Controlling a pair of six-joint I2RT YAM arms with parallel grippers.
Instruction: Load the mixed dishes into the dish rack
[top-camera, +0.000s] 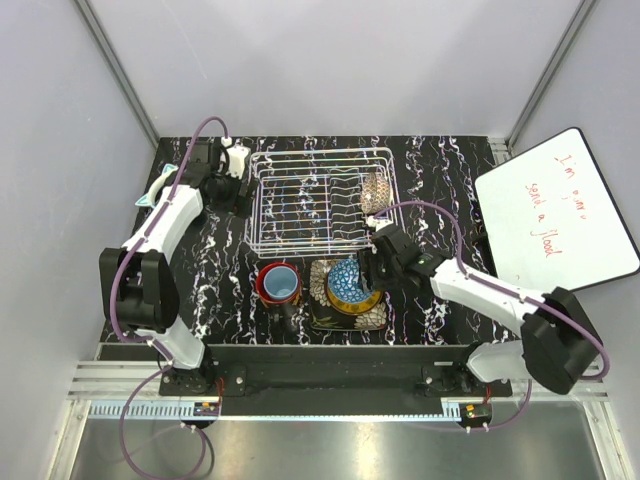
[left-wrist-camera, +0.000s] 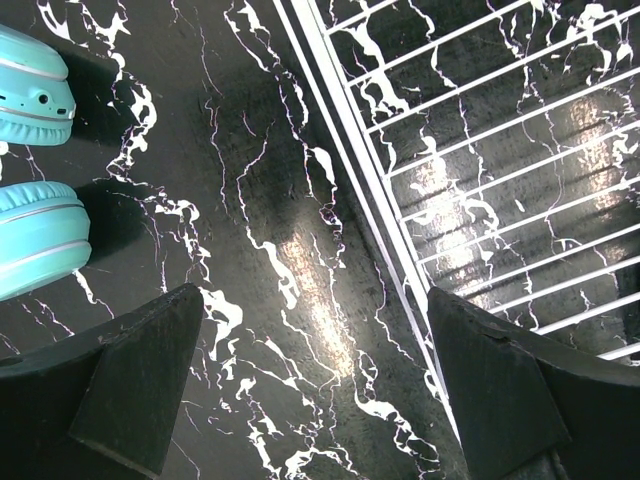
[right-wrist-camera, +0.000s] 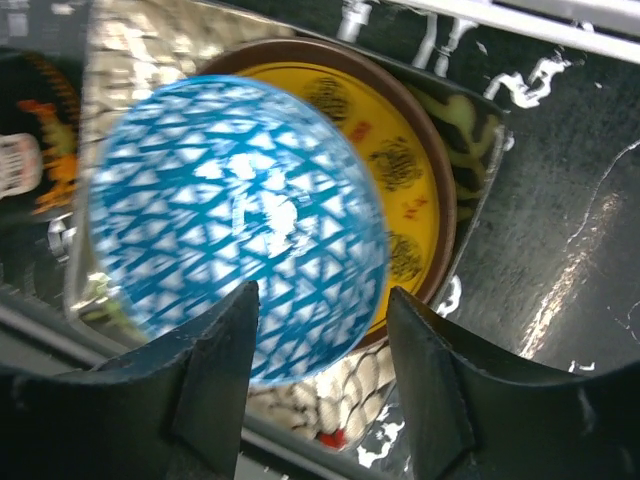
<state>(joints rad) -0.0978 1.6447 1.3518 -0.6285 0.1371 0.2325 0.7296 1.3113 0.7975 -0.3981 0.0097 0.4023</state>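
I see the left gripper (left-wrist-camera: 313, 295) spread wide over the marble table (left-wrist-camera: 250, 200), just left of the dish rack (left-wrist-camera: 348, 150). The right gripper (right-wrist-camera: 322, 295) straddles the blue lattice bowl (right-wrist-camera: 235, 220) on the mustard-yellow plate (right-wrist-camera: 410, 170). It's not pinching yet.

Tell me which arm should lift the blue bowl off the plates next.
Right. The right claw hangs open over the blue bowl on the yellow plate. The left claw sits beside the dish rack, away from them.
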